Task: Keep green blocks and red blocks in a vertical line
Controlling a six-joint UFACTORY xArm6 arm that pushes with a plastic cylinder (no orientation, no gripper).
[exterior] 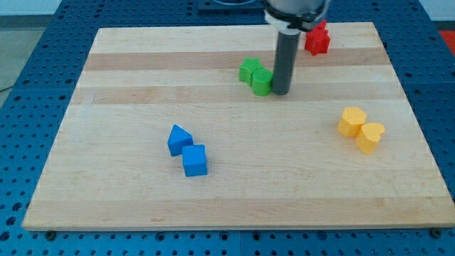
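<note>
Two green blocks sit together near the view's top centre: a star-like one (249, 70) and a smaller cylinder-like one (261, 81) just below and right of it. My tip (281, 92) rests on the board against the right side of the smaller green block. A red block (317, 38) sits near the board's top edge, above and to the right of my tip; my rod's housing hides part of its left side. Another red block shows partly behind it.
Two blue blocks, a wedge-like one (178, 139) and a cube (194, 160), lie at the lower left of centre. Two yellow blocks (351, 121) (370, 136) touch each other at the view's right. The wooden board (128, 78) lies on a blue perforated table.
</note>
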